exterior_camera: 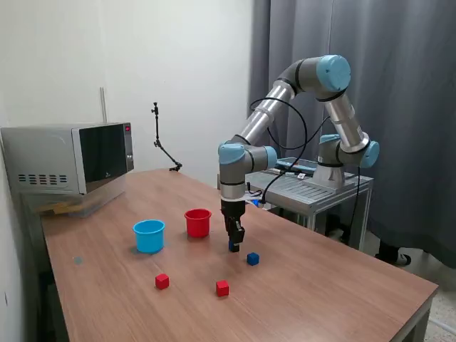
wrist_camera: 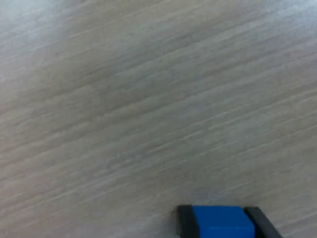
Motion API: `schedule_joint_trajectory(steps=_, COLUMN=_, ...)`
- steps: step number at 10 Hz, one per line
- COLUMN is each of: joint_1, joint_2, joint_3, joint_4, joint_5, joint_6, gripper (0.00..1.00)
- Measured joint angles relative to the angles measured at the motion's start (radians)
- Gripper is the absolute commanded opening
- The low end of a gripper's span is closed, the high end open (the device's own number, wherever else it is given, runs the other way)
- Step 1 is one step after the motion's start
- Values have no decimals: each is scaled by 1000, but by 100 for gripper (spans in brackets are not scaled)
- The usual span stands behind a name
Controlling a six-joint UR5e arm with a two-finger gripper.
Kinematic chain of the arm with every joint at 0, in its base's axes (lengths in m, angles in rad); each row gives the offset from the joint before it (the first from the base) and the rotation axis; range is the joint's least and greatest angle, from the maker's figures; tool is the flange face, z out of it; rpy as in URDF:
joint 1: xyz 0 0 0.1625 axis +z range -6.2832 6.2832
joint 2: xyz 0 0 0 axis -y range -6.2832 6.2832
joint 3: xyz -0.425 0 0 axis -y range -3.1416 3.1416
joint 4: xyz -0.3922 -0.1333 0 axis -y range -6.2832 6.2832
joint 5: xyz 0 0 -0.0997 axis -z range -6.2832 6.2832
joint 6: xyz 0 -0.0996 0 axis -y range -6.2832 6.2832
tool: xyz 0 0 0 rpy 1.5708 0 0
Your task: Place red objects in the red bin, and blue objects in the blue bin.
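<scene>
the gripper (exterior_camera: 234, 242) stands straight down near the middle of the tabletop (exterior_camera: 320, 285), its two fingers (wrist_camera: 185, 223) pressed against either side of a blue cube (wrist_camera: 220, 221), low at the wood, likely so it can be carried to the blue cup (exterior_camera: 149, 236). the red cup (exterior_camera: 198, 222) sits beside that one toward the back edge. the other blue cube (exterior_camera: 253, 258) and both red cubes (exterior_camera: 162, 281) (exterior_camera: 222, 288) lie loose nearer the front edge.
</scene>
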State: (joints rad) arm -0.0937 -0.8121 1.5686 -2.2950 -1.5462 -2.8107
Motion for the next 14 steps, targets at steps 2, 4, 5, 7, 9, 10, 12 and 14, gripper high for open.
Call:
schedule_joint_trajectory(steps=2, joint_1=-1, joint_2=-9, joint_3=-3, joint_4=1, joint_5=-2, joint_6=1, gripper=0)
schedule_joint_trajectory(steps=4, joint_1=-9, joint_2=-61, joint_3=-27, joint_4=6, joint_5=-5, joint_6=-2, gripper=0)
schedule_joint_trajectory(steps=5, joint_1=-12, joint_2=-95, joint_3=-48, joint_4=13, joint_5=-7, joint_6=-5, gripper=0)
schedule_joint_trajectory(steps=7, joint_1=-18, joint_2=-150, joint_3=-85, joint_4=39, joint_5=-27, joint_6=-15, gripper=0)
schedule_joint_trajectory(steps=9, joint_1=-31, joint_2=-167, joint_3=-127, joint_4=65, joint_5=-42, joint_6=-42, gripper=0)
schedule_joint_trajectory(steps=10, joint_1=-44, joint_2=-157, joint_3=-159, joint_4=91, joint_5=-45, joint_6=-59, gripper=0)
schedule_joint_trajectory(steps=12, joint_1=-78, joint_2=-119, joint_3=-218, joint_4=145, joint_5=-47, joint_6=-100, gripper=0)
schedule_joint_trajectory(steps=14, joint_1=-108, joint_2=-76, joint_3=-271, joint_4=184, joint_5=-46, joint_6=-140, gripper=0)
